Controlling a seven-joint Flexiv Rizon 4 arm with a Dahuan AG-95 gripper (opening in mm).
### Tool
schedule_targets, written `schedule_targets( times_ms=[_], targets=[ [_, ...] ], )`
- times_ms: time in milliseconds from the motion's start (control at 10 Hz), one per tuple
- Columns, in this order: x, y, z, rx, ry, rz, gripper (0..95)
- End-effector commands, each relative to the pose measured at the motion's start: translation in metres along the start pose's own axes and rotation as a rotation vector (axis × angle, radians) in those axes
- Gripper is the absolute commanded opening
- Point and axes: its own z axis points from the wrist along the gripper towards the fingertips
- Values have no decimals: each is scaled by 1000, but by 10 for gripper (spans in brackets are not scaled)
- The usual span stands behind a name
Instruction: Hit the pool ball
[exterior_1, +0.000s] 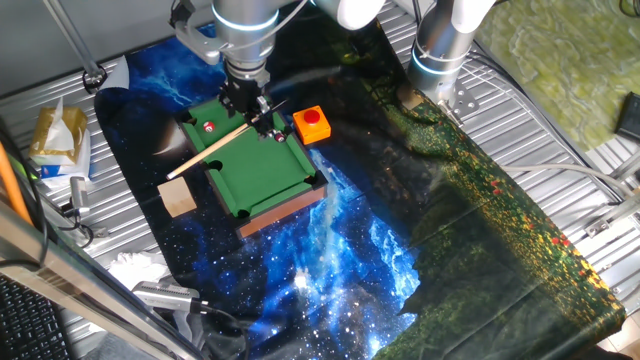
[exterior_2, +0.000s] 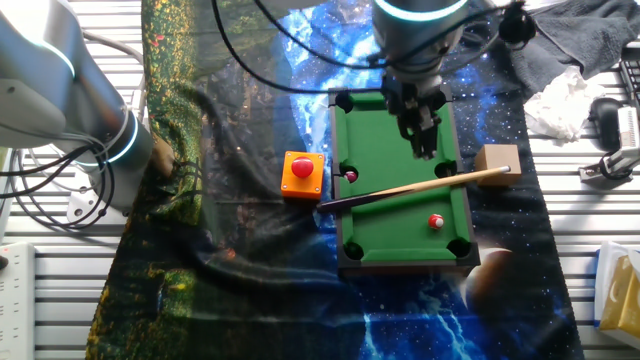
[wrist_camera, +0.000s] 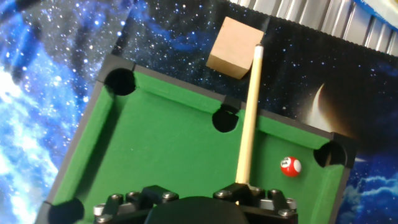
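Note:
The pool ball (wrist_camera: 290, 166) is tiny, bright red with a white spot. It lies on the green mini pool table (exterior_1: 262, 172) near a corner pocket, and also shows in both fixed views (exterior_1: 209, 127) (exterior_2: 436, 221). A wooden cue (exterior_2: 420, 185) lies slanted across the table, its thin end resting on a wooden block (exterior_2: 497, 160). My gripper (exterior_2: 420, 140) hangs over the middle of the table, above the cue. In the hand view the gripper (wrist_camera: 193, 194) has its jaws apart with nothing between them. The cue (wrist_camera: 247, 118) runs out from under the right finger.
A dark maroon ball (exterior_2: 351, 176) sits by a side pocket. A red button on an orange base (exterior_2: 302, 170) stands beside the table. A second robot arm (exterior_2: 70, 110) stands at the cloth's edge. Crumpled paper (exterior_2: 560, 100) and clutter lie around the cloth.

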Motion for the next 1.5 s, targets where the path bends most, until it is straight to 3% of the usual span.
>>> schedule_targets(
  times_ms=[100, 900, 1500],
  targets=[
    [5, -8, 10, -1, -10, -13, 760],
    [14, -66, 34, -10, -18, -68, 760],
    [11, -73, 59, -7, -19, -54, 760]
  ],
)
